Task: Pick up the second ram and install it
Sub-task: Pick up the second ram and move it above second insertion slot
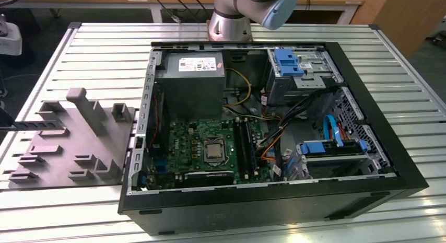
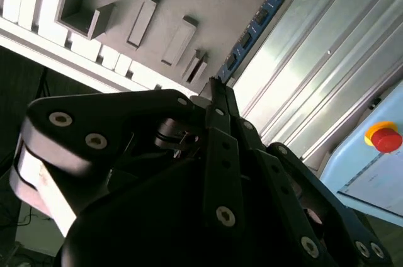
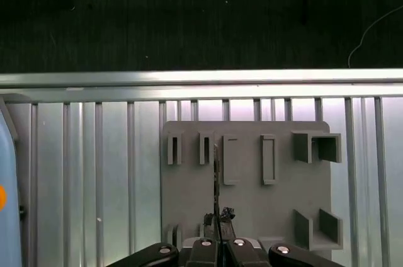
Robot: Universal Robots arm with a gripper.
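Observation:
The second ram (image 1: 35,126) is a slim dark stick held on edge in my gripper over the grey holder block (image 1: 77,149), on the exterior view's left. The first wrist view looks down on it edge-on, so the second ram (image 3: 216,172) is a thin dark line. In the second wrist view the second ram (image 2: 258,21) shows its blue-green side. My gripper (image 3: 218,220) hangs high over the block, its black fingers (image 2: 217,113) closed on the stick. The green motherboard (image 1: 209,143) with its long black sockets (image 1: 244,143) lies in the open case.
The open black computer case (image 1: 279,201) lies on a ribbed metal table (image 1: 83,60), with a power supply (image 1: 191,70), drive cages (image 1: 300,70) and loose cables inside. The arm's base (image 1: 230,23) stands behind the case. A red button (image 2: 385,138) sits on a pale box beside the table.

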